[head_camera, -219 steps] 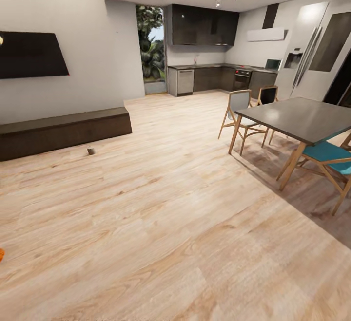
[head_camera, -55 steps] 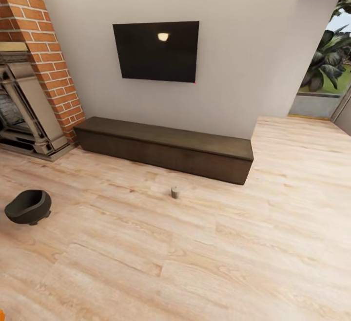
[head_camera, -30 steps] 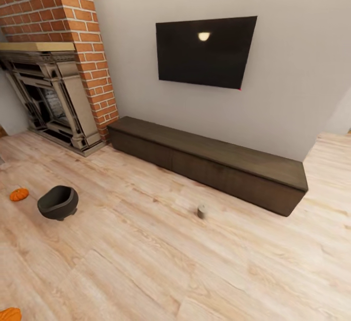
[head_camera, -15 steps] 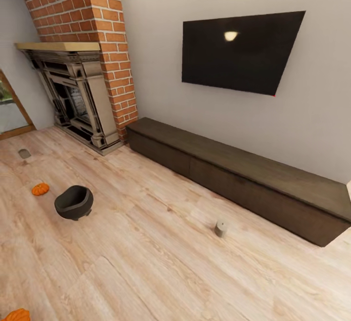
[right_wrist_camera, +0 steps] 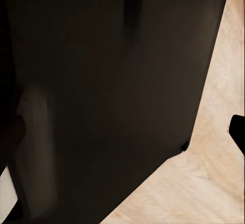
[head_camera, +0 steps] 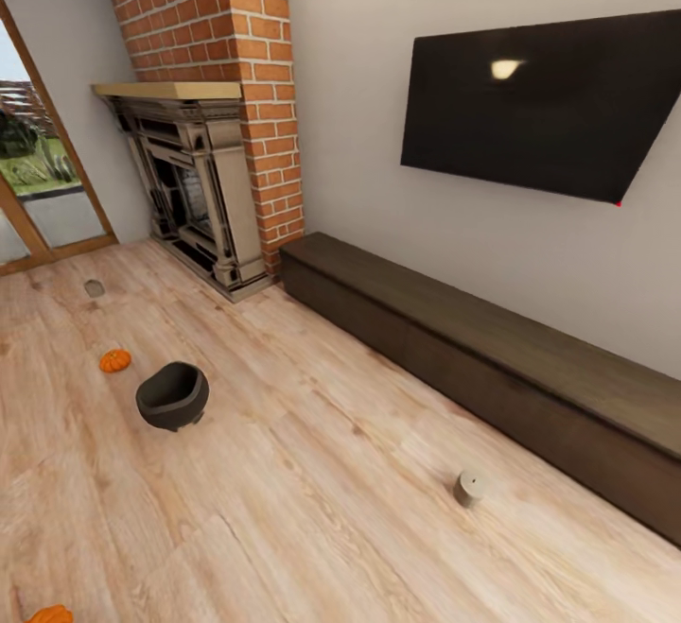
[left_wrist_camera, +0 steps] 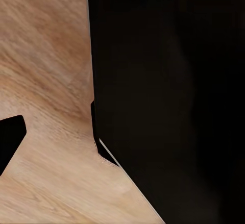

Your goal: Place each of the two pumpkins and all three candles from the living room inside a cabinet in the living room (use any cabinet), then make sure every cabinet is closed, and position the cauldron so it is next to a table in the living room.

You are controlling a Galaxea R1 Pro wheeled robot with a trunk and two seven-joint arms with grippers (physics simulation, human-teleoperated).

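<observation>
Light wood floor (head_camera: 312, 510) fills most of the head view. Long low dark-brown cabinet (head_camera: 492, 368) runs along the grey wall under a black TV (head_camera: 544, 108), all drawer fronts shut. Brick fireplace (head_camera: 203, 179) stands at its left end. Dark cauldron (head_camera: 172, 396) sits on open floor, 1 pumpkin (head_camera: 114, 360) just beside it, another pumpkin (head_camera: 49, 615) at the bottom edge. 1 grey candle (head_camera: 468, 488) stands near the cabinet front, another candle (head_camera: 94, 288) lies near the glass door. Wrist views show dark robot body over floor; can't tell the state of either gripper.
</observation>
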